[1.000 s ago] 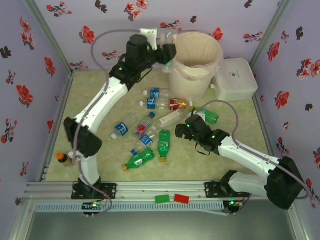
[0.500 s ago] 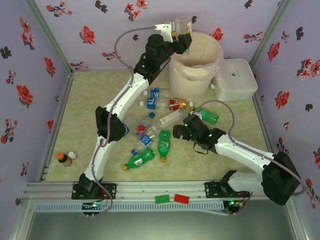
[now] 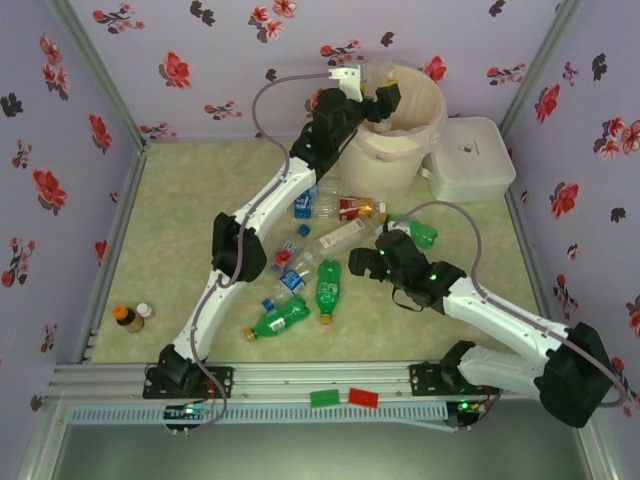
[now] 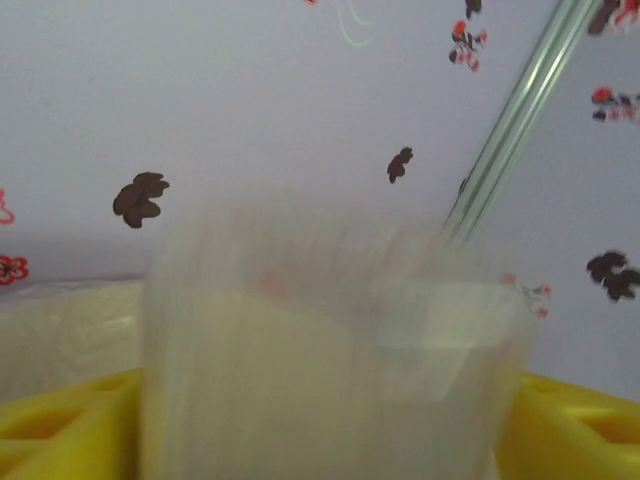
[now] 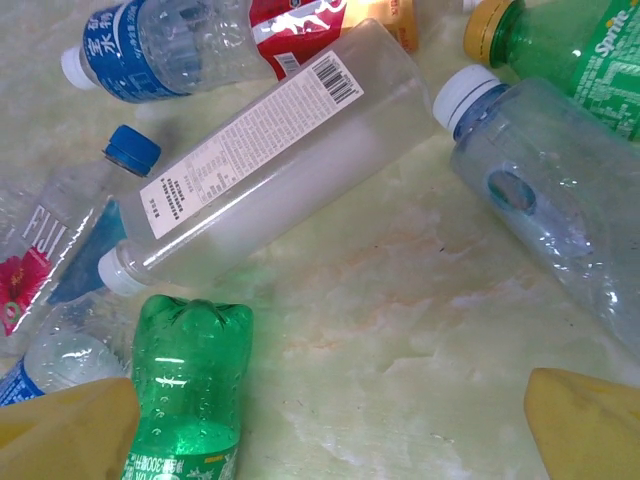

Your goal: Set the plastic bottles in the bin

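My left gripper [image 3: 384, 96] is raised at the near rim of the cream bin [image 3: 405, 140], which has a pinkish liner. It is letting go of a clear bottle [image 4: 330, 350], blurred between its yellow fingers [image 4: 585, 425]. My right gripper [image 3: 362, 263] hangs open low over the table with nothing between its fingertips [image 5: 590, 425]. A green bottle [image 5: 185, 385] lies by its left finger. Ahead lie a clear bottle with a white barcode label [image 5: 260, 150], a blue-labelled one [image 5: 160, 40], a bluish clear one [image 5: 560, 190] and a green Sprite bottle [image 5: 575, 50]. Several more bottles [image 3: 285, 317] are scattered mid-table.
A flat white lidded box [image 3: 470, 160] stands right of the bin. A small brown bottle [image 3: 125, 317] stands near the table's front left edge. Floral walls close in the table on three sides.
My left arm has swung right and stretched out, carrying the clear bottle from left of the bin to its rim. My right gripper has barely moved.
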